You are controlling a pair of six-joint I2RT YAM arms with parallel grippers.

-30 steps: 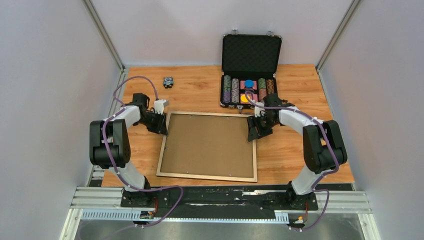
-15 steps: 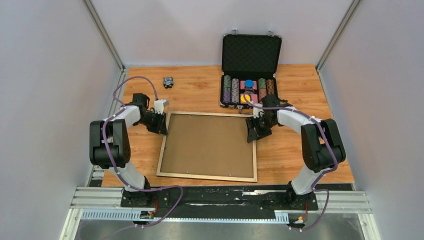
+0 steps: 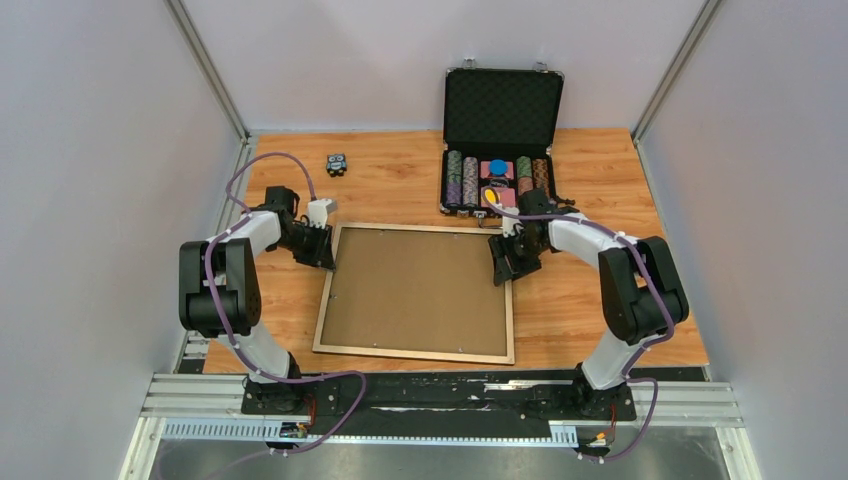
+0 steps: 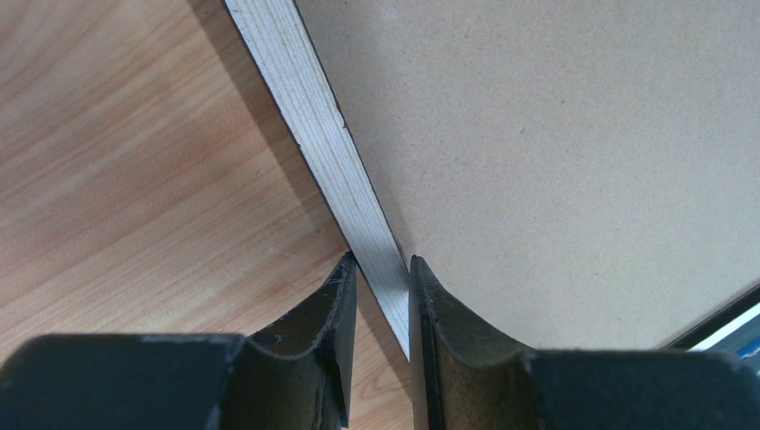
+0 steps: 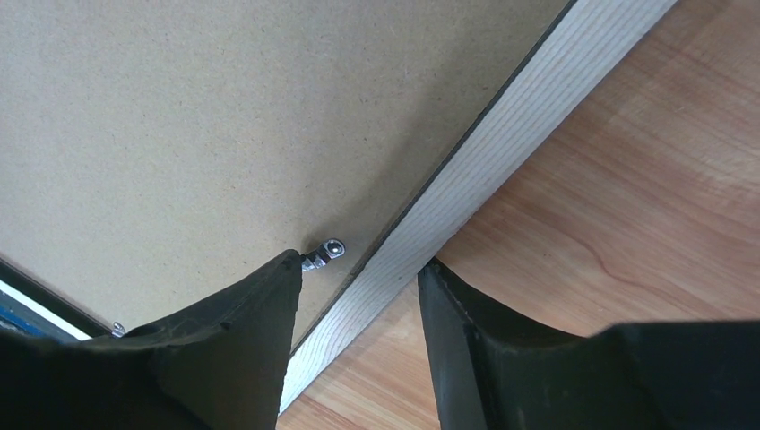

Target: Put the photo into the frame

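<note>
The frame (image 3: 415, 353) lies flat on the table with its light wood side up and a brown backing panel (image 3: 415, 290) filling it. The photo is hidden. My left gripper (image 3: 325, 250) is at the left rail near the far corner. In the left wrist view the left gripper (image 4: 378, 262) is shut on the pale rail (image 4: 309, 116), one finger on each side. My right gripper (image 3: 503, 262) straddles the right rail near its far corner. The right wrist view shows the right gripper (image 5: 360, 260) open, with gaps beside the rail (image 5: 520, 125) and one finger by a metal tab (image 5: 324, 253).
An open black chip case (image 3: 500, 140) stands just beyond the frame's far right corner, close behind my right arm. A small dark object (image 3: 337, 163) lies at the far left of the wooden table (image 3: 600, 320). Grey walls close in on both sides.
My right gripper has slid a little to the left, over the frame's right rail. The left gripper stays in place on the left rail.
</note>
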